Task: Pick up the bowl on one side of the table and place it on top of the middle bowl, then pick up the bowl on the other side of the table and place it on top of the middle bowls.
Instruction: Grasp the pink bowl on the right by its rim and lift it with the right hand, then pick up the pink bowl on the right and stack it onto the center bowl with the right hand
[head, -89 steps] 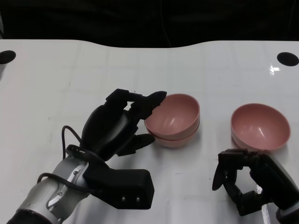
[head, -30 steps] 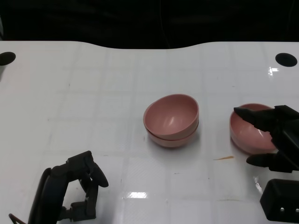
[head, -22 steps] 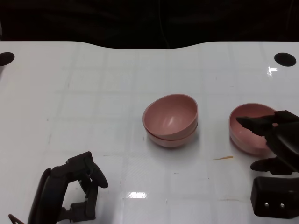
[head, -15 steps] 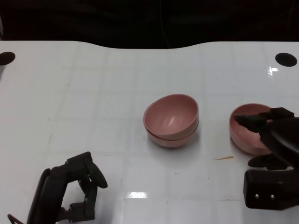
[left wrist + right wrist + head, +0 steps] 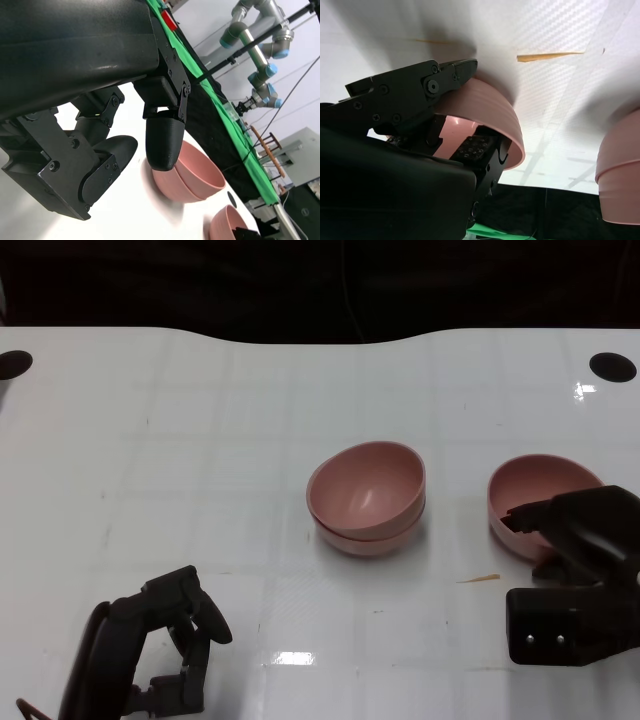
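Nearest us, our left hand (image 5: 150, 655) hovers low over the white table (image 5: 200, 420), fingers apart, holding nothing; our right hand (image 5: 580, 530) grips the side bowl (image 5: 535, 490) across its rim; farther in sit the stacked middle bowls (image 5: 368, 498)

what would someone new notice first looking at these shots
Probably the two pink bowls nested in the middle of the white table. Next, the right hand at the table's right side, its fingers straddling the rim of a third pink bowl, one inside and one outside in the right wrist view. The left hand hovers low at the near left, holding nothing.
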Robot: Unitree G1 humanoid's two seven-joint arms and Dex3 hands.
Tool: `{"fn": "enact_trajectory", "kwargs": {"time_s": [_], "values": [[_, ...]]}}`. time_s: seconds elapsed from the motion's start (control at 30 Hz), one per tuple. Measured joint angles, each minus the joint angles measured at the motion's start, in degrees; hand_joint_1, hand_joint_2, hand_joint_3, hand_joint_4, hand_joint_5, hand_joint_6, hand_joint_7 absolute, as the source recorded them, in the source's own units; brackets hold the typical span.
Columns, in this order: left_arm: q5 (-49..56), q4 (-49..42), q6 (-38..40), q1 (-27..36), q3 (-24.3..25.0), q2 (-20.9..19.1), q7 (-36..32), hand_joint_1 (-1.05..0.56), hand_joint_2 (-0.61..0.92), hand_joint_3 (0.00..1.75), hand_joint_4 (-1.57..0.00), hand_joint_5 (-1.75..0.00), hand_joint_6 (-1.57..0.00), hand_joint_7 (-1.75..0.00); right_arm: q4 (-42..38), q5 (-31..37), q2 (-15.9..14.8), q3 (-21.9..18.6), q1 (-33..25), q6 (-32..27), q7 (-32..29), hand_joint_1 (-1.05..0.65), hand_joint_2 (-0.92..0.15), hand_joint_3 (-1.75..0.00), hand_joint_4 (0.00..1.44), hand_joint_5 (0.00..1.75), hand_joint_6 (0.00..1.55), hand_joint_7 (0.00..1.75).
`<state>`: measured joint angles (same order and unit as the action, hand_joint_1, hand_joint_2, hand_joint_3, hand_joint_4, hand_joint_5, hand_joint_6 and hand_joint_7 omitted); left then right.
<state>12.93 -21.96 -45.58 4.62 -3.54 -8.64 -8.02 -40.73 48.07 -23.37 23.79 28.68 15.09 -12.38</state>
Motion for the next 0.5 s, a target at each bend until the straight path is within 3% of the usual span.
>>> {"fn": "enact_trajectory", "kwargs": {"time_s": [0.03, 0.07, 0.13, 0.2, 0.23, 0.3, 0.33, 0.37, 0.4, 0.43, 0.5], "values": [[0.02, 0.00, -0.01, -0.01, 0.00, 0.00, 0.00, -0.03, 0.33, 1.48, -0.86, -1.74, -0.82, -1.49, -0.97, -0.05, -0.02, 0.19, 0.43, 1.46, -1.75, -0.04, -0.91, -0.05, 0.92, 1.64, 1.17, 0.57], [0.05, 0.00, -0.02, -0.01, 0.01, 0.00, 0.00, -0.03, 0.33, 1.48, -0.86, -1.74, -0.82, -1.49, -1.76, -0.09, -0.03, 0.41, 0.69, 2.79, -3.39, -0.04, -0.92, -0.04, 0.91, 1.69, 1.07, 0.80], [0.08, 0.00, -0.03, -0.01, 0.01, 0.00, 0.00, -0.03, 0.33, 1.48, -0.86, -1.74, -0.82, -1.49, -3.04, -0.11, -0.03, 0.98, 1.06, 4.37, -5.52, -0.04, -0.92, -0.04, 0.90, 1.73, 0.98, 1.01], [0.08, 0.00, -0.03, -0.01, 0.02, 0.00, 0.00, -0.03, 0.33, 1.48, -0.86, -1.74, -0.82, -1.49, -3.97, -0.16, -0.03, 1.38, 1.37, 4.97, -6.48, -0.04, -0.92, -0.04, 0.90, 1.74, 0.96, 1.06], [0.08, 0.00, -0.03, -0.02, 0.02, 0.00, 0.00, -0.02, 0.33, 1.48, -0.86, -1.74, -0.82, -1.49, -4.60, -0.16, -0.05, 1.48, 1.52, 5.51, -7.48, -0.01, -0.88, -0.06, 0.91, 1.74, 0.86, 1.26], [0.27, -0.01, -0.03, -0.03, 0.07, -0.01, -0.01, -0.02, 0.32, 1.49, -0.87, -1.74, -0.81, -1.49, -5.24, -0.15, -0.02, 1.47, 1.49, 7.99, -12.90, 0.06, -0.79, -0.06, 0.95, 1.75, 0.88, 1.38], [0.46, -0.02, -0.03, -0.05, 0.07, -0.01, -0.01, -0.02, 0.32, 1.50, -0.87, -1.74, -0.81, -1.49, -5.18, -0.22, 0.13, 1.29, 1.55, 9.85, -16.40, 0.08, -0.75, -0.16, 0.97, 1.75, 0.86, 1.48], [0.59, -0.03, -0.03, -0.09, 0.07, -0.01, -0.01, -0.02, 0.32, 1.49, -0.87, -1.73, -0.82, -1.49, -4.82, -0.33, 0.30, 1.15, 1.74, 10.97, -18.89, 0.07, -0.52, -0.65, 0.98, 1.75, 0.84, 1.56], [0.62, -0.05, -0.03, -0.18, 0.06, 0.00, -0.01, -0.02, 0.32, 1.49, -0.87, -1.73, -0.82, -1.49, -4.51, -0.43, 0.48, 1.05, 2.07, 11.59, -20.53, 0.06, -0.40, -0.89, 0.98, 1.75, 0.83, 1.59], [0.61, -0.08, -0.03, -0.28, 0.06, 0.00, -0.01, -0.01, 0.32, 1.49, -0.87, -1.73, -0.82, -1.49, -4.05, -0.49, 0.62, 0.93, 2.44, 11.86, -21.65, 0.07, -0.32, -1.07, 0.99, 1.75, 0.84, 1.60], [0.59, -0.33, -0.03, -0.34, 0.08, 0.00, -0.01, -0.01, 0.33, 1.48, -0.87, -1.73, -0.82, -1.49, -2.73, -0.72, 0.91, 0.74, 3.13, 12.42, -23.07, 0.07, -0.27, -1.16, 1.00, 1.75, 0.84, 1.61]]}}
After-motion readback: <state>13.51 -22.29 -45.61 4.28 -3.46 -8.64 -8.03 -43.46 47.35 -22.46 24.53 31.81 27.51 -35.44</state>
